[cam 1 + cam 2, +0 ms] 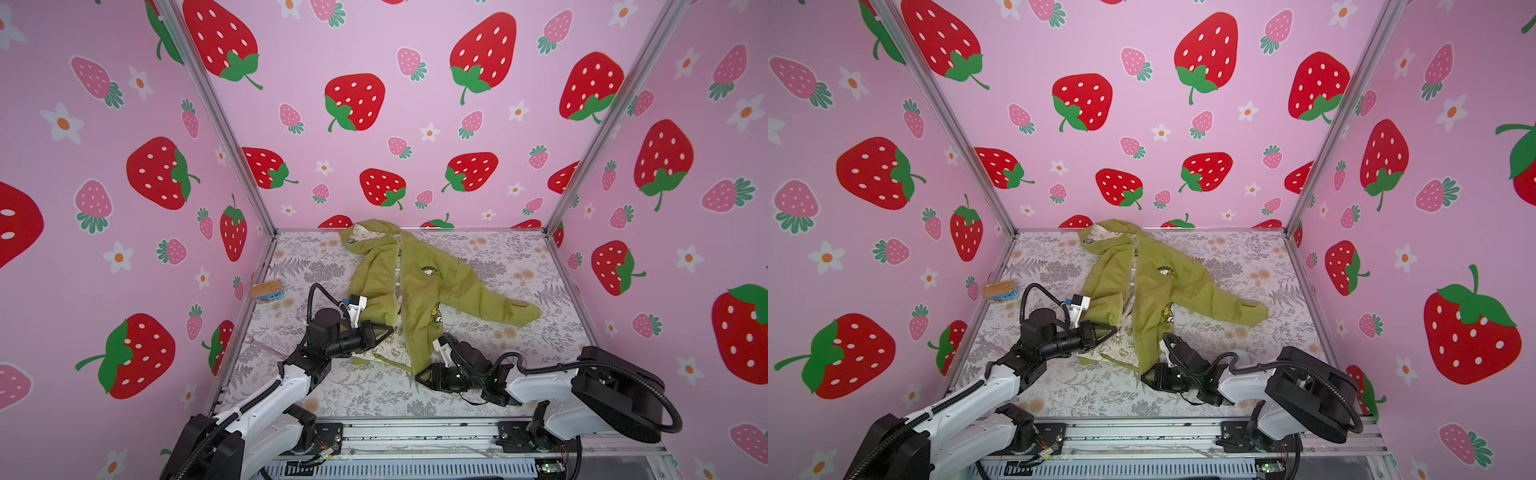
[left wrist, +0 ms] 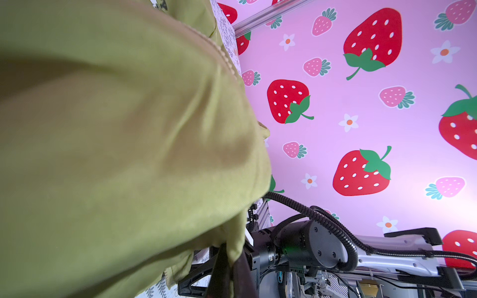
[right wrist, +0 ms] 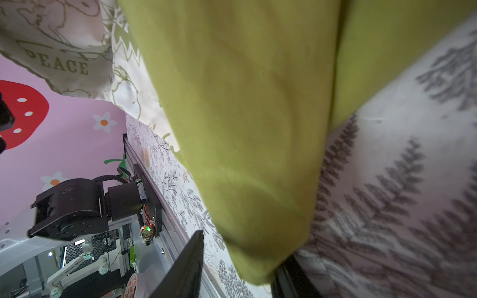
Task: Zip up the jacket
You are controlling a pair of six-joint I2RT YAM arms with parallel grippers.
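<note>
Pinching jacket point(image 1: 419, 291) hem — left claw point(image 1: 388, 330) clenched; right claw point(image 1: 420, 374) astride hem — grip unclear.

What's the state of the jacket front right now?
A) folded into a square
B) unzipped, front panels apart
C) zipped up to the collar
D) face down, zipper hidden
B: in both top views the jacket lies face up with its two front panels spread apart, and the pale printed lining shows between them near the bottom hem.
</note>
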